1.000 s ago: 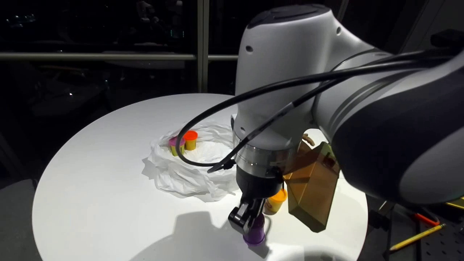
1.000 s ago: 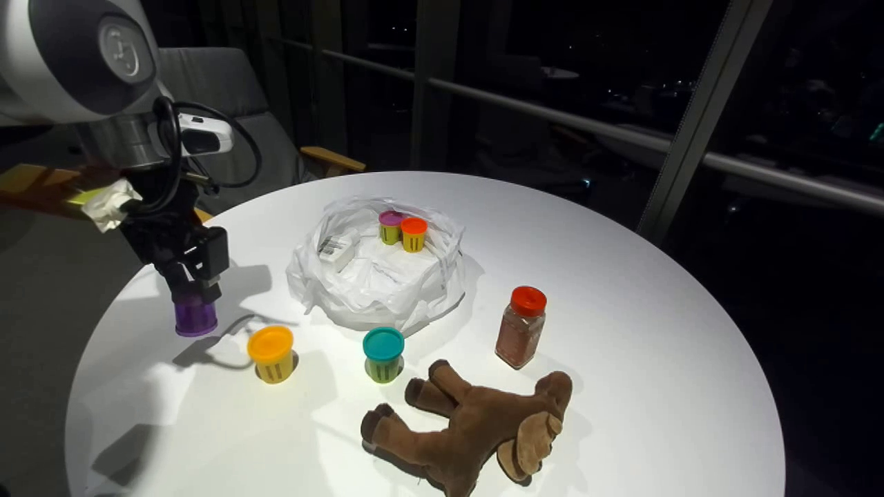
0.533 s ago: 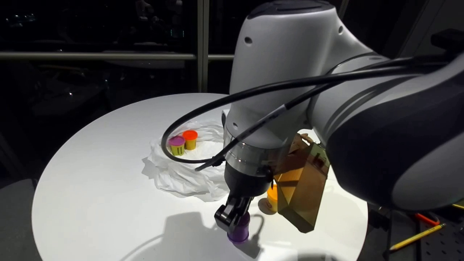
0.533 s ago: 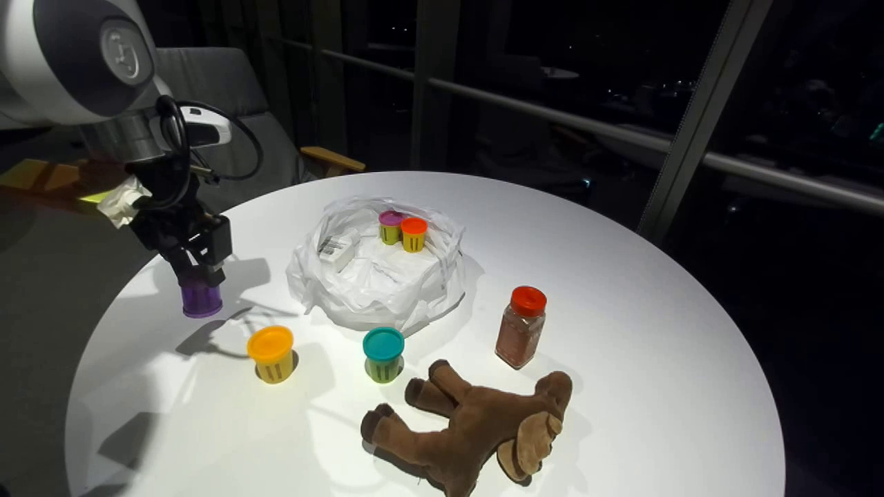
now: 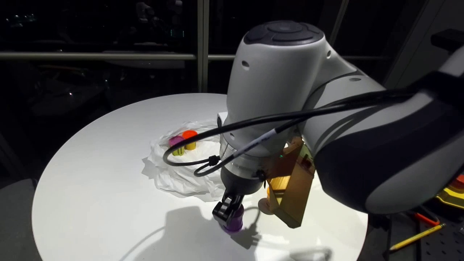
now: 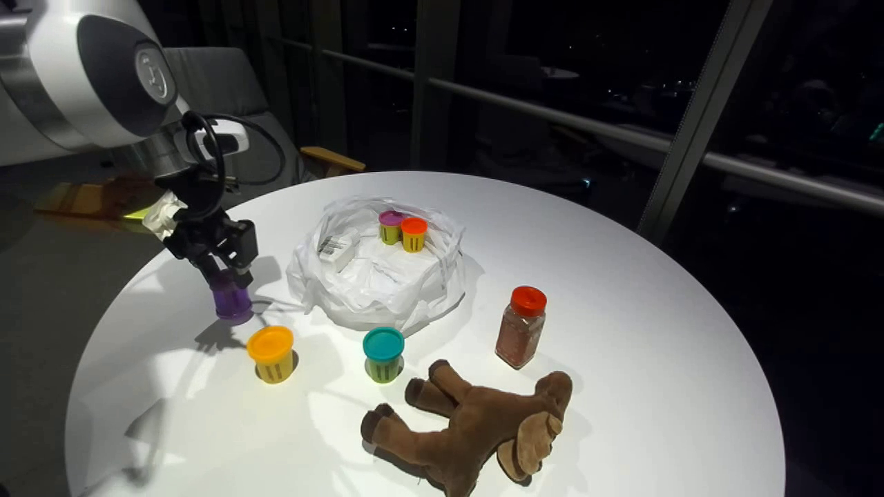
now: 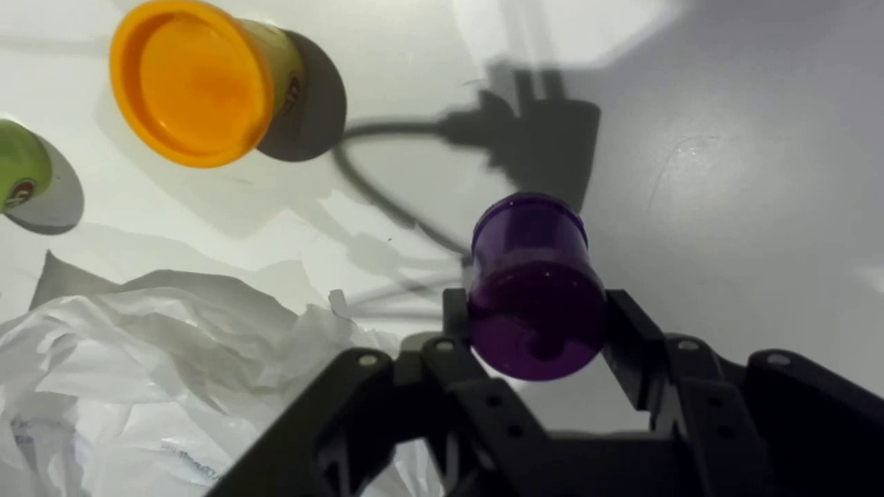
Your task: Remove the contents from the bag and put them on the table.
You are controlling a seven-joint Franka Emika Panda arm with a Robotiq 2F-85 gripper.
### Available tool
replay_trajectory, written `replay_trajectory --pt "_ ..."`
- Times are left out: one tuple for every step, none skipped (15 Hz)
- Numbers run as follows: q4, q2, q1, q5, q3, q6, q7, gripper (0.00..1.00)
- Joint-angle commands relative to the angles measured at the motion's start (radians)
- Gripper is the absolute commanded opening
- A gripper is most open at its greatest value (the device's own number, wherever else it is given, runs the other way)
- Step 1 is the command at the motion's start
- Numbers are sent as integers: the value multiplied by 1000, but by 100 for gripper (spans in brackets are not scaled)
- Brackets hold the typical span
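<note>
While my gripper (image 7: 539, 324) clasps the purple cup (image 7: 535, 269), I hold it nearer the bag (image 6: 383, 304) than a second ago.

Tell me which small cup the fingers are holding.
The all-purple cup, clamped between the fingers; the orange-lidded cup and teal-lidded cup stand on the table, two more cups inside the bag.

In an exterior view the arm (image 5: 270, 83) hides part of the bag (image 5: 177, 179); there the brown box (image 5: 297, 195) leaves us only a sliver of the orange-lidded cup (image 5: 268, 192). The bottom edge crops the toy animal (image 6: 483, 421) in an exterior view. In the wrist view the left edge cuts the green cup (image 7: 24, 155), 2 edges crop the bag, and we cannot read its blurred print (image 7: 190, 459).
</note>
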Motion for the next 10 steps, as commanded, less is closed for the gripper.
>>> replay_trajectory --pt "31 43 72 -33 -72 49 31 26" --pt "32 46 80 -22 -78 51 22 76" --pt "28 45 94 -19 -90 56 19 77" --pt "24 42 103 -12 -97 59 13 83" --pt "20 36 110 -7 -102 57 9 90" --pt "14 27 111 2 -101 50 3 99" --pt "12 16 122 -1 -114 48 10 100" --pt "12 5 126 1 -121 43 13 100" --pt "12 -8 128 4 -129 41 16 100" --pt "15 -29 117 19 -130 32 15 100"
